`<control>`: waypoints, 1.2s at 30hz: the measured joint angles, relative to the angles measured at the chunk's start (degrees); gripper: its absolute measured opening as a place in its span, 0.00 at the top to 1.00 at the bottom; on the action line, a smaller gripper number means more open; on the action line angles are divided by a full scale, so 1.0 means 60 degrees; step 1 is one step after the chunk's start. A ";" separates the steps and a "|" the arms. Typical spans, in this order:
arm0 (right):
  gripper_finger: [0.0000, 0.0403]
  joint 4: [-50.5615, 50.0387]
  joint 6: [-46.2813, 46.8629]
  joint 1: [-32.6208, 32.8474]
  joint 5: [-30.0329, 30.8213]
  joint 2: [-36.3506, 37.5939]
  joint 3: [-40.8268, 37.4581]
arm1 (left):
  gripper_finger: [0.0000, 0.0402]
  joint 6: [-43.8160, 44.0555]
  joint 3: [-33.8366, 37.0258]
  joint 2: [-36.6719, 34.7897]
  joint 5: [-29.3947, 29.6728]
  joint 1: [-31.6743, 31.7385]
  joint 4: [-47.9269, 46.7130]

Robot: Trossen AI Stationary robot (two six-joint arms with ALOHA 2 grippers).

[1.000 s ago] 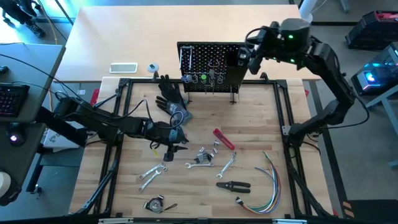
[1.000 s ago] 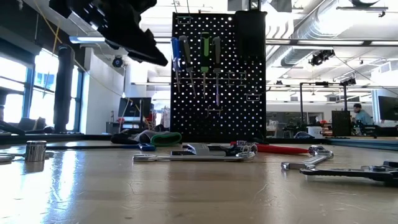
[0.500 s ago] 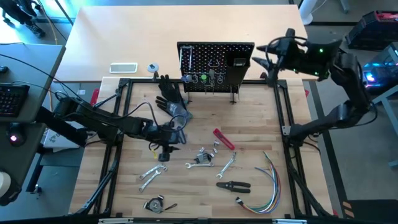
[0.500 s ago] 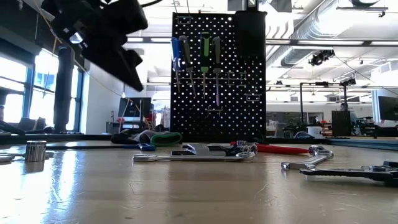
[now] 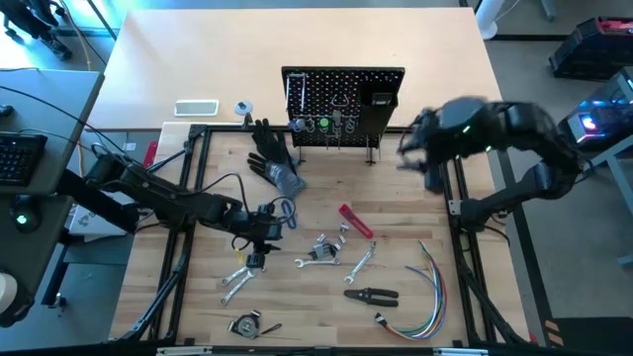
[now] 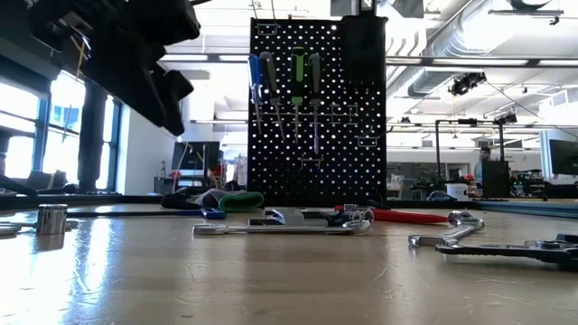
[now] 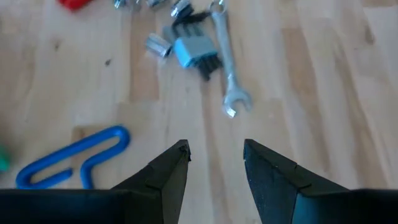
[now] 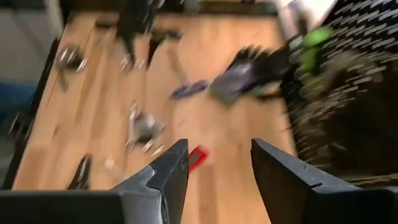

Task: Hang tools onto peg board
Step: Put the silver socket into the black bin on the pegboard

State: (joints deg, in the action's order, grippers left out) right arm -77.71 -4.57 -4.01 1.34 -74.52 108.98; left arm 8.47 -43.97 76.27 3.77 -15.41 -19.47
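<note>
The black peg board [image 5: 341, 99] stands upright at the table's far side, with screwdrivers [image 6: 298, 68] hanging on it. Loose tools lie on the wood: a red-handled tool [image 5: 356, 221], pliers [image 5: 371, 294], silver wrenches [image 5: 240, 277] [image 5: 361, 259] and a blue-handled hex key [image 7: 68, 165]. My left gripper [image 5: 262, 237] hovers open over bare wood left of the tool cluster [image 5: 321, 252], fingers [image 7: 168, 171] slanting down with nothing between them. My right gripper [image 5: 415, 148], blurred, hangs open in the air just right of the board, also with nothing between its fingers [image 8: 174, 168].
A black glove [image 5: 269, 148] lies left of the board's foot. A bundle of coloured wires [image 5: 420, 297] lies near the right front. A small round tool [image 5: 247, 324] sits near the front edge. Black frame rails [image 5: 450, 188] border the work area.
My right gripper has swung from above the board's right top corner out toward the table's right edge, then down and nearer, tipping its fingers downward. My left gripper has drifted a little toward the near edge and tipped further down. No tool has moved.
</note>
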 joint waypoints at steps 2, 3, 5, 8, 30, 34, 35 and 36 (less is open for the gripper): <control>0.58 0.0054 0.0260 0.0434 -0.0070 0.0000 -0.0734 | 0.63 0.0044 0.0000 0.0175 0.0005 -0.0103 0.0225; 0.58 0.0142 0.0385 0.0658 -0.0092 0.0000 -0.1178 | 0.63 0.0058 0.0000 0.0302 0.0007 -0.0146 0.0421; 0.58 0.0580 0.0549 0.1102 -0.0116 -0.0007 -0.2103 | 0.63 0.0080 0.0000 0.0578 0.0009 -0.0253 0.0542; 0.58 0.1610 0.0699 0.1787 -0.0147 -0.0007 -0.3634 | 0.63 0.0168 0.0000 0.1104 0.0018 -0.0445 0.0568; 0.58 1.4379 0.2539 0.3655 0.0302 -0.0044 -1.2250 | 0.63 -0.0423 0.0011 0.2949 0.0351 -0.0999 0.2572; 0.59 1.5293 0.2687 0.3894 0.0788 -0.0108 -1.2714 | 0.63 -0.0040 0.0011 0.2653 0.0342 -0.1242 0.1674; 0.59 1.5381 0.2676 0.3948 0.0912 -0.0134 -1.2757 | 0.63 0.0109 0.0011 0.2512 0.0335 -0.1334 0.1427; 0.59 1.5410 0.2641 0.4006 0.1008 -0.0148 -1.2801 | 0.63 0.0274 0.0011 0.2366 0.0338 -0.1444 0.1172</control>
State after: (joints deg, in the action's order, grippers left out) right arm 14.75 11.28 20.02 7.38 -75.41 32.17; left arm 10.11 -43.90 90.47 5.80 -24.07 -12.44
